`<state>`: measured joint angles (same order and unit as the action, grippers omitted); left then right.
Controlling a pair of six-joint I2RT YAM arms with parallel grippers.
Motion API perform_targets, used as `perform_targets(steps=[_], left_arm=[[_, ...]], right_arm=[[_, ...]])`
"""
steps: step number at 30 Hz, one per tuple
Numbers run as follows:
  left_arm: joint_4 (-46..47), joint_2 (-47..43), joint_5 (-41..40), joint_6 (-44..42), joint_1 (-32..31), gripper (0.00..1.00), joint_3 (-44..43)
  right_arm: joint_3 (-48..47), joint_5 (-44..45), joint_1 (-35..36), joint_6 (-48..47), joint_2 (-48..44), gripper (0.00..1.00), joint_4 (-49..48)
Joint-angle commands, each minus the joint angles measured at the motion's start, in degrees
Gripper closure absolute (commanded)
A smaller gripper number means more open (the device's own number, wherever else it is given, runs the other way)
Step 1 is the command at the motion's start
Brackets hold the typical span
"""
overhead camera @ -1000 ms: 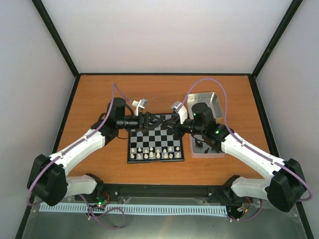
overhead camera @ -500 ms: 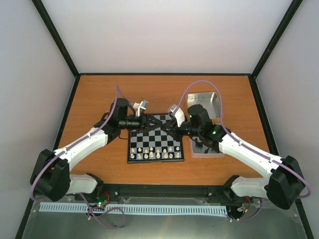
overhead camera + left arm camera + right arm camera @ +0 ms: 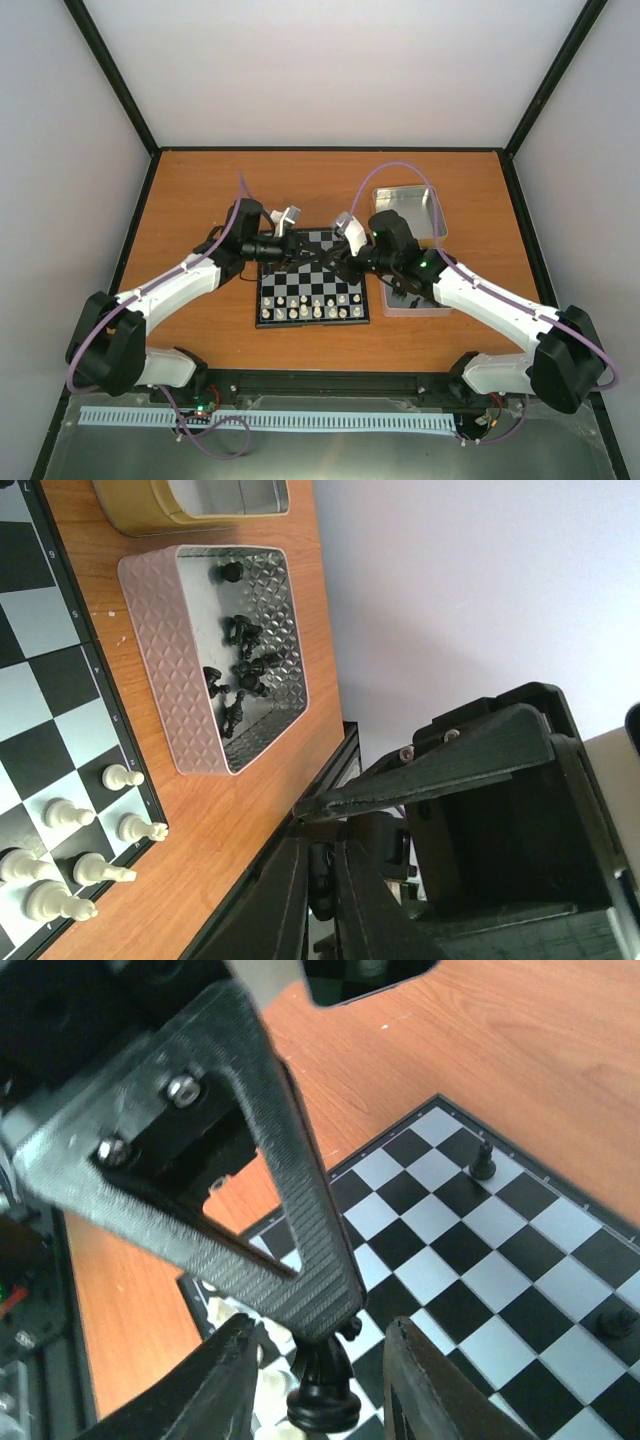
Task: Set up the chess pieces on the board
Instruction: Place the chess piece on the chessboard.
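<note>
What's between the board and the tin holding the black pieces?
Between board and tin: just a narrow bare strip of table; clearest in the left wrist view.

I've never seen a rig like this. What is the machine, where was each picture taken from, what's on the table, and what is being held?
The left arm and right arm are robot arms bolted at the near edge of a table, each ending in two-finger jaws. The wide picture looks down from above and behind; the other two come from a camera on each wrist. On the table lie a chessboard with white pieces on its near rows, a patterned tin of black pieces beside it, and a second tin farther back. In the right wrist picture a black piece hangs over the board from the left jaws, which are shut on it; the right jaws stand open on either side, not touching it.
</note>
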<state>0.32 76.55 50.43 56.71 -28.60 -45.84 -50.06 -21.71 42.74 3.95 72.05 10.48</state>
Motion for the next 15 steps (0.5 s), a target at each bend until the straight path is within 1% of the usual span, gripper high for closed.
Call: perform_targets(steps=[1,2,3,6,7,9,11,13,15], left_arm=[[-0.8,-0.4,-0.5,-3.5,0.4,0.99,-1.4],[-1.9,-0.5,-1.4,-5.5,0.4,0.99,-1.9],[-3.6,-0.6,-2.8,-8.0,0.4,0.99,-2.5],[-9.3,-1.5,-7.7,-19.0,0.4,0.99,-4.9],[-10.9,-2.1,-9.8,-23.0,0.4,0.99,-5.3],[-14.3,-3.5,-13.8,-30.8,0.4,0.99,-6.0],[-17.4,-4.5,-16.9,-37.4,0.4,0.99,-7.2],[-19.1,-4.9,-15.8,-46.1,0.4,0.99,-8.2],[-19.5,-5.1,-15.4,-51.6,0.4,0.99,-8.3]], right_arm=[[-2.4,0.8,0.9,0.6,0.1,0.51,0.3],[-2.7,1.4,0.9,1.3,-0.1,0.45,1.0],[-2.7,1.7,0.9,2.1,-0.4,0.41,1.2],[-1.0,2.8,0.8,5.7,-3.8,0.30,-0.9],[0.1,3.0,0.8,6.9,-5.4,0.28,-1.7],[2.4,3.8,0.6,9.6,-8.7,0.26,-3.4],[4.1,4.4,0.4,12.2,-12.5,0.26,-4.8],[5.6,6.7,0.2,14.7,-15.2,0.25,-5.4],[6.9,8.6,0.0,16.6,-17.1,0.25,-5.8]])
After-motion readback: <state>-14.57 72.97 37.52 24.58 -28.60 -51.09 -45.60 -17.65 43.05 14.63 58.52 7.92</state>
